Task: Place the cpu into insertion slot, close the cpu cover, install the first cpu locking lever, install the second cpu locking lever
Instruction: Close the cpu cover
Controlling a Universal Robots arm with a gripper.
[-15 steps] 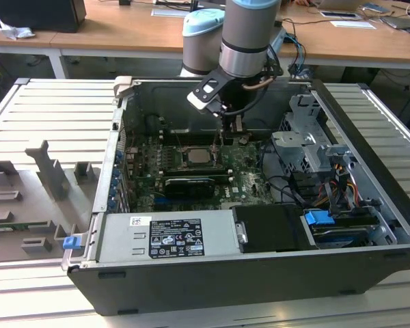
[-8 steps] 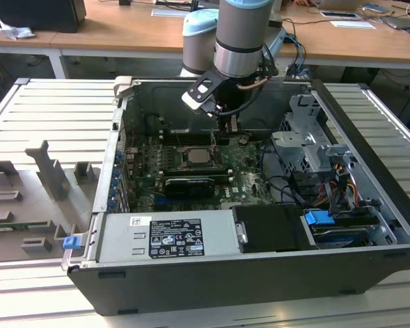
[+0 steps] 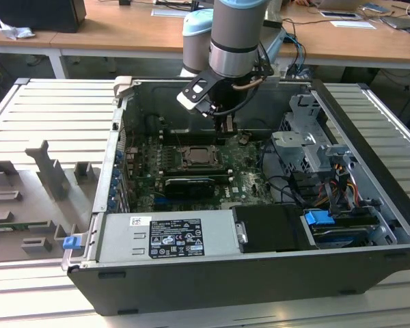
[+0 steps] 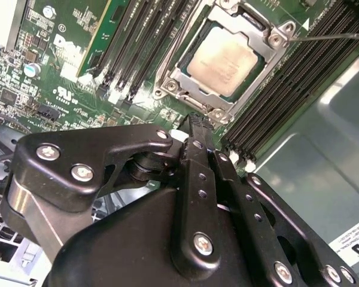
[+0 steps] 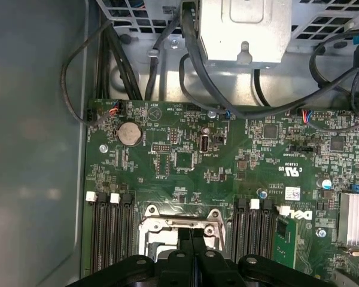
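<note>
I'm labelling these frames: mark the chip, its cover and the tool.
chip (image 4: 227, 60), second wrist view, middle of its grey top.
cover (image 4: 180, 75), second wrist view, frame edge beside the chip.
tool (image 4: 195, 122), second wrist view, its closed tip.

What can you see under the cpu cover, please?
The cpu lies under the cpu cover, its grey top showing through the window. Its edges and whatever lies beneath are hidden.

The cpu (image 4: 230, 60) is dull grey, and the cover (image 4: 182, 72) is shiny silver. The board (image 5: 185, 161) is green with tiny pale dots and lines (its long slots (image 5: 107, 233) are black with white ends). The gripper (image 4: 196, 122) is black. The arm (image 3: 236, 27) is grey with light blue. The table (image 3: 55, 116) has pale grey stripes. The clip (image 3: 71, 242) is blue.
</note>
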